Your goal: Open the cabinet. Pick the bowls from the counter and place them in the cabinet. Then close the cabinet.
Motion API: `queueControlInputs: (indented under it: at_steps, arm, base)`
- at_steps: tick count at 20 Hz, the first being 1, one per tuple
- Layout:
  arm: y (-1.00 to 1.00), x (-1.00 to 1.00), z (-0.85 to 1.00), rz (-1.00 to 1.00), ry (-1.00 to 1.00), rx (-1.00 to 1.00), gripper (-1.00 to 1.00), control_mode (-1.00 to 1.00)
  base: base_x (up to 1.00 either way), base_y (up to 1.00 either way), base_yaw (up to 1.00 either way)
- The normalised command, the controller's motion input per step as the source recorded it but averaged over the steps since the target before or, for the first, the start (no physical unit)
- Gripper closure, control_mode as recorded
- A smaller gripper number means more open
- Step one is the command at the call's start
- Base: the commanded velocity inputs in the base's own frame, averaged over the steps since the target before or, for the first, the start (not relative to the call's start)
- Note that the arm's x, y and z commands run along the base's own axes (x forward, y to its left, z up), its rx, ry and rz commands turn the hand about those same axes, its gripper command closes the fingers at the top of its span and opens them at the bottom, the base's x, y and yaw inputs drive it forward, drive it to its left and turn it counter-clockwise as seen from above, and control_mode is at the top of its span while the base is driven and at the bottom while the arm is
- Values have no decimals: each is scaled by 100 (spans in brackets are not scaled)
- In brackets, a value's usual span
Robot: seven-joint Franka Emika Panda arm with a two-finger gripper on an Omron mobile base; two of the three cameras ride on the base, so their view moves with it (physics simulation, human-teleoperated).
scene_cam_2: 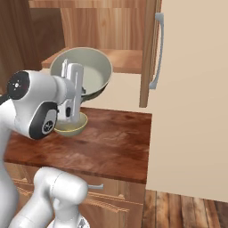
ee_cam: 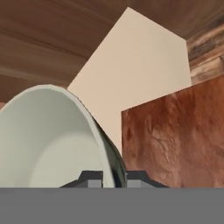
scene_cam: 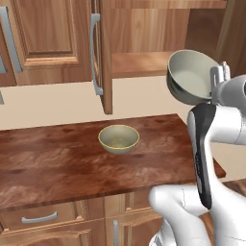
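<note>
Grey-green bowl hung tipped on edge in the air, before the open cabinet shelf, its rim pinched between the gripper fingers, pale glazed inside to one side. Beige-olive bowl sat upright on the glossy wood-grain counter, left of the arm.

You're seeing a glossy reddish-brown wood-grain counter, a smooth beige-olive ceramic bowl, a pale-lined grey-green ceramic bowl and a matt medium-brown wooden cabinet.
</note>
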Motion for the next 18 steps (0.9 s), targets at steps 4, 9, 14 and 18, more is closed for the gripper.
queueControlInputs:
  at_steps: [4, 9, 14, 18]
  arm:
    - [-6, 21, 2, 0, -6, -5, 100, -100]
    - [-11, 10, 29, 0, -2, -4, 100, -100]
    - [-1, 29, 16, 0, 0, -6, 100, -100]
    - [0, 41, 7, 0, 0, -2, 100, -100]
  base:
    - [0, 0, 0]
    - [0, 0, 0]
    - [0, 0, 0]
    - [0, 0, 0]
